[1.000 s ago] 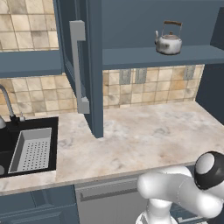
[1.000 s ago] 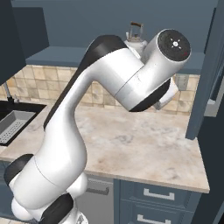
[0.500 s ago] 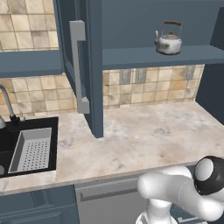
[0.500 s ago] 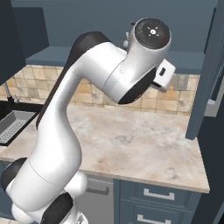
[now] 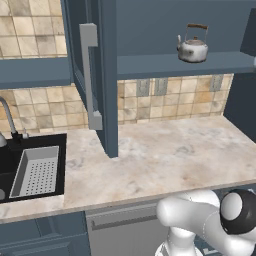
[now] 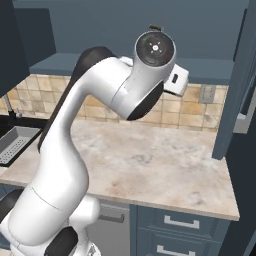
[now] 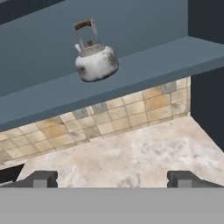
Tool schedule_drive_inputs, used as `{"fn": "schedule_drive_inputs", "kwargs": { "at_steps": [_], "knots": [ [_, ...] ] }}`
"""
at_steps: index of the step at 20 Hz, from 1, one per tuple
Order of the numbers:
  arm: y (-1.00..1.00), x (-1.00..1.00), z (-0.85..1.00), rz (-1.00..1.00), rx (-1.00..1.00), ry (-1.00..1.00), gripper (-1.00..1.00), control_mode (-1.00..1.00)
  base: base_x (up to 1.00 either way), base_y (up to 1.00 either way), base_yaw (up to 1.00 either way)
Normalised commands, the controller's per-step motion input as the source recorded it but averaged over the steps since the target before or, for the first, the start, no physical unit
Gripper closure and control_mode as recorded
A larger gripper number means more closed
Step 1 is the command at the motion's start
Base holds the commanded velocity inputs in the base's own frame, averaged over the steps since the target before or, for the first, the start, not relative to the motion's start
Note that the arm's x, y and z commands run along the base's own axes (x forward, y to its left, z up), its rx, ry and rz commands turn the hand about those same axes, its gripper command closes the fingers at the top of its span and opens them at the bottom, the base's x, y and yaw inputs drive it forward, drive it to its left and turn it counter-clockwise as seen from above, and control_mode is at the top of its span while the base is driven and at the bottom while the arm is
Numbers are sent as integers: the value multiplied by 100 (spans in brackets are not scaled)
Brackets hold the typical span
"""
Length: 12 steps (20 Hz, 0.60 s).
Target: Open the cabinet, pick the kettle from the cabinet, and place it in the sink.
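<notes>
Silver kettle [image 5: 192,48] sits upright on the bottom shelf of the open cabinet [image 5: 175,65], toward the right, spout to the left; in hand view it shows upper left [image 7: 95,60], well apart from the gripper [image 7: 111,178]. Fingers [image 7: 41,178] spread wide, nothing between them, marble counter [image 5: 165,160] below. Cabinet door [image 5: 95,75] swung out, grey bar handle [image 5: 90,75] facing the base. Black sink [image 5: 30,170] far left w/ grey strainer tray [image 5: 37,171] inside. Vs 1 s ago: in right base view the arm's [image 6: 100,130] upper joints have risen and swung left, now covering most of the kettle [image 6: 155,28]; kettle and door unmoved.
</notes>
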Motion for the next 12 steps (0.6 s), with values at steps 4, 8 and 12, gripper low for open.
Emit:
{"fn": "schedule_drive_inputs", "kwargs": {
  "at_steps": [4, 8, 12],
  "knots": [
    [9, 35, 18, 19, 0, 0, -100, -100, 0, 0, 0],
    [2, 37, 15, 21, 0, 0, -100, -100, 0, 0, 0],
    [0, 36, 8, 23, 0, 0, -100, -100, 0, 0, 0]
  ]
}}
